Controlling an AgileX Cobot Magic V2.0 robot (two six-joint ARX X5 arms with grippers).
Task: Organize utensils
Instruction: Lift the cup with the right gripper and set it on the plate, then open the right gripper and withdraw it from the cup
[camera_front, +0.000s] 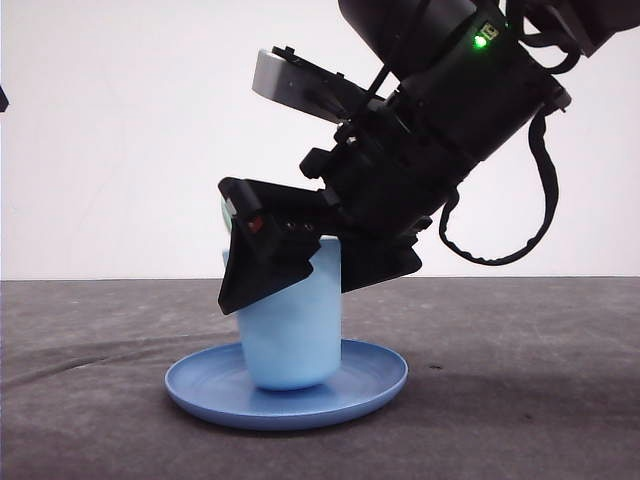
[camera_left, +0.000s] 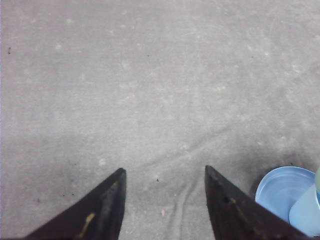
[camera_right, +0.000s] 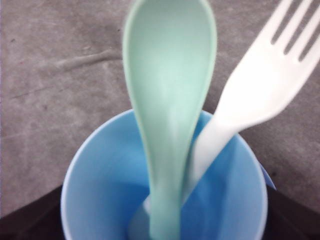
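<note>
A pale mint-green spoon (camera_right: 170, 75) and a white fork (camera_right: 260, 85) stand handle-down inside the light blue cup (camera_right: 100, 185), their heads sticking out over its rim. The cup (camera_front: 295, 340) rests slightly tilted on the round blue plate (camera_front: 370, 385). My right gripper (camera_front: 275, 265) reaches down from the upper right, its black fingers on either side of the cup near the rim and closed against it. My left gripper (camera_left: 165, 172) hangs open over bare grey cloth, with the plate (camera_left: 280, 187) and cup (camera_left: 306, 215) off to one side of it.
The table is covered with a wrinkled grey cloth (camera_front: 520, 400). A white wall stands behind. The right arm's bulky black body and cable loop (camera_front: 500, 200) hang over the cup and plate.
</note>
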